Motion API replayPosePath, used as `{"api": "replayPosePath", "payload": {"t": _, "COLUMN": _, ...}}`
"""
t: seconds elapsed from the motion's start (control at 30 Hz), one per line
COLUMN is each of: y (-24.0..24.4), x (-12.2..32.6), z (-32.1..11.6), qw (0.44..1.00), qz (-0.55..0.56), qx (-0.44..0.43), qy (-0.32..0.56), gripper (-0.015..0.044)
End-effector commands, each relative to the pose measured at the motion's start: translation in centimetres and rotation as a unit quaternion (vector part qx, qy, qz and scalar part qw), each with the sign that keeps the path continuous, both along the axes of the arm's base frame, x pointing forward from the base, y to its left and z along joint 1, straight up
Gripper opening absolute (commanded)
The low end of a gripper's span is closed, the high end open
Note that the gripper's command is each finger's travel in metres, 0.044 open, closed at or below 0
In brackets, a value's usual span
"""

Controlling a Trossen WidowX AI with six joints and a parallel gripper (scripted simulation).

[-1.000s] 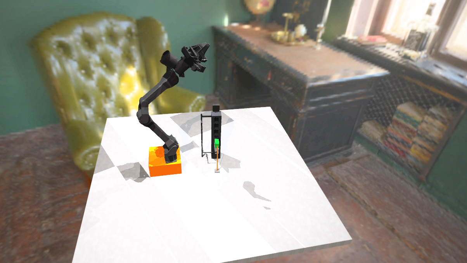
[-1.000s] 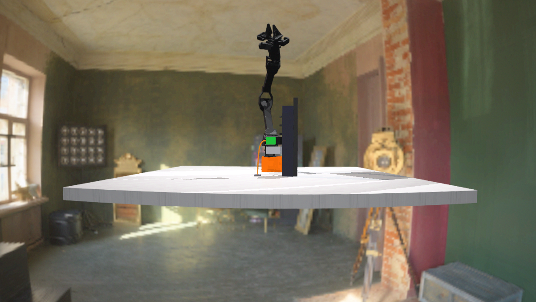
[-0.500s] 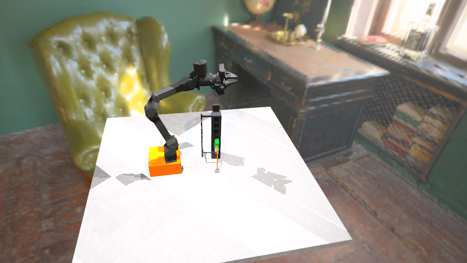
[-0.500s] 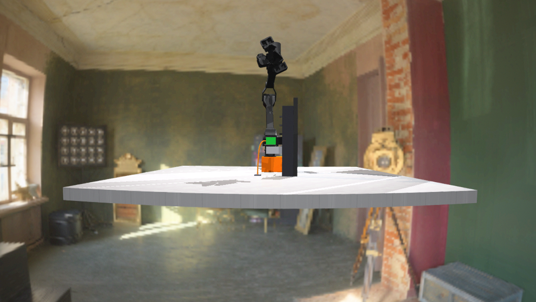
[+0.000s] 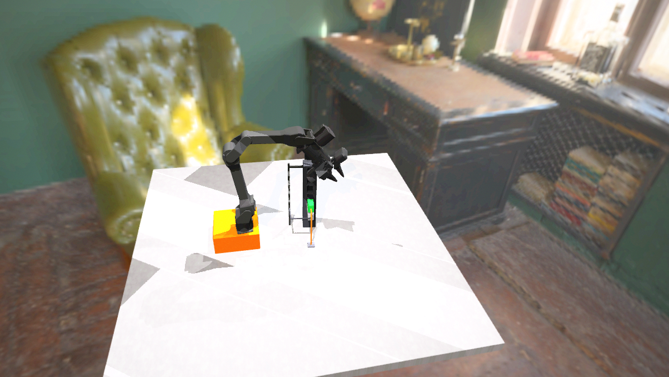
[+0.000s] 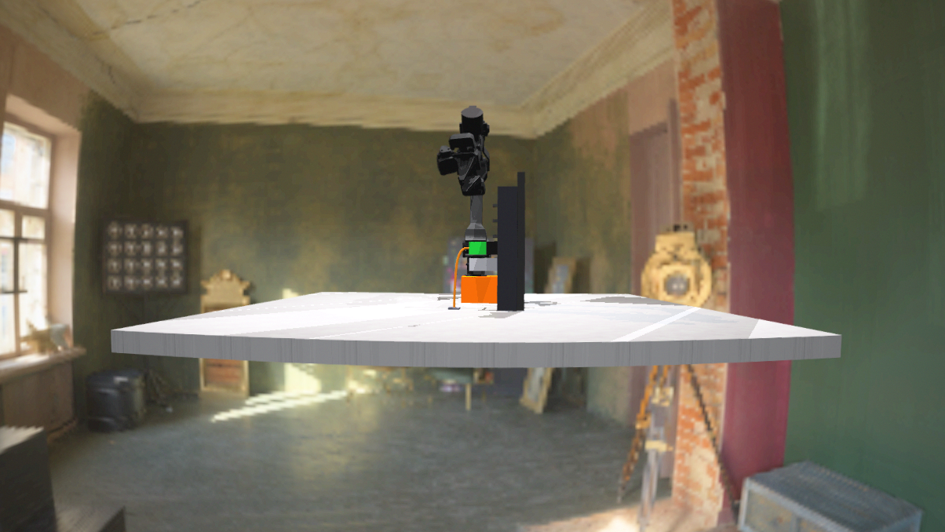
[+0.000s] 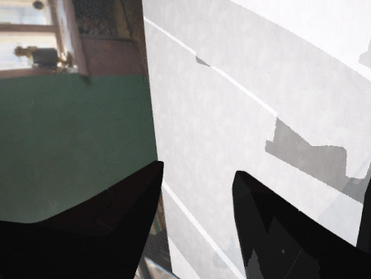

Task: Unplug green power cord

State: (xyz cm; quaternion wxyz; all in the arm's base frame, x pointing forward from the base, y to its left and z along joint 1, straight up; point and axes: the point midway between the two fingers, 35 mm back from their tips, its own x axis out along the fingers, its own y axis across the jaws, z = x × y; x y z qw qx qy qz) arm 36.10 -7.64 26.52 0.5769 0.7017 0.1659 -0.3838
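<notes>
White table (image 5: 299,299) in a cluttered old room, green plug (image 5: 309,204) seated in top view, gripper (image 7: 198,196) narrowed, empty on wrist view.

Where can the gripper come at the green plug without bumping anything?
Room lies on the plug's outlet side, between power strip and the table's near edge. It is tight left of the strip, where a thin frame and the orange base stand. The cord hangs below. The gripper holds nothing.

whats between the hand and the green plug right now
The upper sockets of the black power strip: the hand sits near its top, the green plug low down. Top view shows it.
</notes>
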Motion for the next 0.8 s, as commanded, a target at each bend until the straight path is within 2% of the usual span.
{"api": "replayPosePath", "payload": {"t": 0.0, "y": -0.6, "x": -2.8, "z": -6.2, "qw": 0.989, "qz": 0.024, "qx": 0.020, "qy": 0.145, "gripper": 0.0160}}
{"api": "replayPosePath", "payload": {"t": 0.17, "y": -0.6, "x": -7.7, "z": -11.6, "qw": 0.948, "qz": 0.056, "qx": 0.068, "qy": 0.306, "gripper": 0.0160}}
{"api": "replayPosePath", "payload": {"t": 0.23, "y": -0.5, "x": -9.1, "z": -12.6, "qw": 0.934, "qz": 0.064, "qx": 0.083, "qy": 0.343, "gripper": 0.0160}}
{"api": "replayPosePath", "payload": {"t": 0.77, "y": 0.0, "x": -9.0, "z": -12.7, "qw": 0.932, "qz": 0.065, "qx": 0.086, "qy": 0.347, "gripper": 0.0160}}
